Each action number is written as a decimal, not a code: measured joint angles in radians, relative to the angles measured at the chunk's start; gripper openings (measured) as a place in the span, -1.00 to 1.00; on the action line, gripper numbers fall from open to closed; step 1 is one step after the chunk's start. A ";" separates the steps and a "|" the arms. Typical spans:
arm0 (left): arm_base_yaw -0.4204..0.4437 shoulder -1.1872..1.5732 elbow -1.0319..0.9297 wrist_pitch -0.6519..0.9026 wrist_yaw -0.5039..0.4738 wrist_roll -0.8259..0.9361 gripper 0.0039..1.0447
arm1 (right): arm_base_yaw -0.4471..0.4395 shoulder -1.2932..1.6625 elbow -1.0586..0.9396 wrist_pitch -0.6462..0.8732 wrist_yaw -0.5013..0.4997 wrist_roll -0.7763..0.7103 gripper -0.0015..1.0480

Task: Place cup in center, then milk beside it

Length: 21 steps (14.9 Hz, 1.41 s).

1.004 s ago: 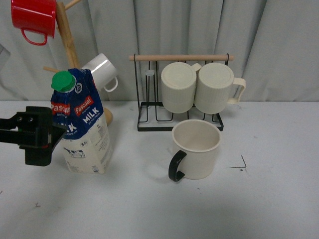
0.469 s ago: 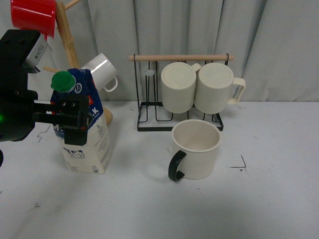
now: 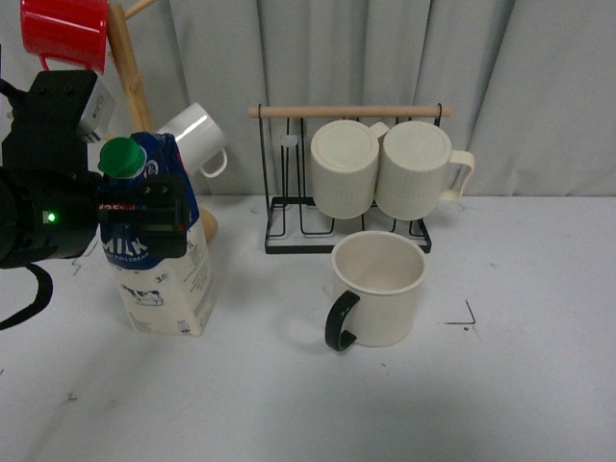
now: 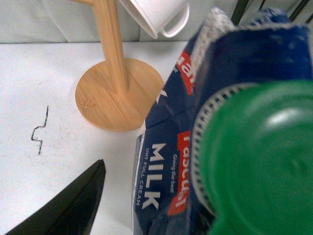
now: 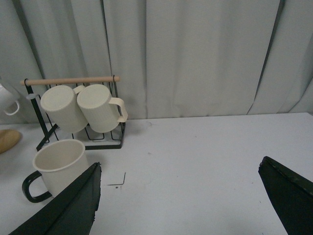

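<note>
1. The milk carton [image 3: 164, 274] stands upright at the left of the table [image 3: 500, 385], long axis vertical, green cap [image 3: 120, 156] on top. It is just in front of the wooden mug tree [image 3: 130, 77].
2. The left gripper [image 3: 144, 217] is level with the carton's blue upper part and in front of it, coming in from the left side. It overlaps the label in the front view.
3. Left wrist view: the carton and its cap fill the right of the picture, very close. One black finger [image 4: 73, 205] shows with a strip of bare table between it and the carton. The other finger is hidden. So the jaws read as spread, with no squeeze on the carton yet.
4. The left arm is low and reaching roughly level, its wrist body left of the carton, green light on.
5. The cup [image 3: 378, 287] sits upright about mid-table, just in front of the mug rack [image 3: 346, 178], black handle toward near-left. The first half of the task looks done.
6. Key relation: the carton is well left of the cup, with open table between them. The left arm is far nearer, already at the carton.
7. Judgement: next the jaws need to close on the upper body, then the carton goes right to land just beside the cup. The tall carton could tip if pinched too high.
8. The right gripper [image 5: 179, 164] hangs away on the right, fingers wide apart and holding nothing. It is not in the front view.
</note>
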<state>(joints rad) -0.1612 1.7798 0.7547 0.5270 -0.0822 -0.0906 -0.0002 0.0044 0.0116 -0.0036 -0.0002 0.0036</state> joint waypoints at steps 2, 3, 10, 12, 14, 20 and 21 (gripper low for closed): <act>0.009 0.011 0.017 0.024 0.002 -0.019 0.30 | 0.000 0.000 0.000 0.000 0.000 0.000 0.87; 0.010 0.011 0.018 0.024 0.005 -0.021 0.10 | 0.000 0.000 0.000 0.000 0.000 0.000 0.87; -0.010 -0.110 -0.064 -0.021 -0.121 0.012 -0.89 | 0.000 0.000 0.000 0.000 0.000 0.000 0.87; -0.055 -0.212 -0.100 -0.034 -0.208 0.018 -0.90 | 0.000 0.000 0.000 0.000 0.000 0.000 0.87; -0.121 -0.277 -0.100 -0.037 -0.249 0.016 -0.91 | 0.000 0.000 0.000 0.000 0.000 0.000 0.87; -0.278 -0.152 -0.037 -0.025 -0.311 0.011 -0.91 | 0.000 0.000 0.000 0.000 0.000 0.000 0.87; -0.291 -0.113 -0.016 -0.024 -0.315 0.011 -0.91 | 0.000 0.000 0.000 0.000 0.000 0.000 0.87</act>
<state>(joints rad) -0.4519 1.6672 0.7383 0.5034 -0.3973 -0.0799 -0.0002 0.0044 0.0120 -0.0036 -0.0002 0.0036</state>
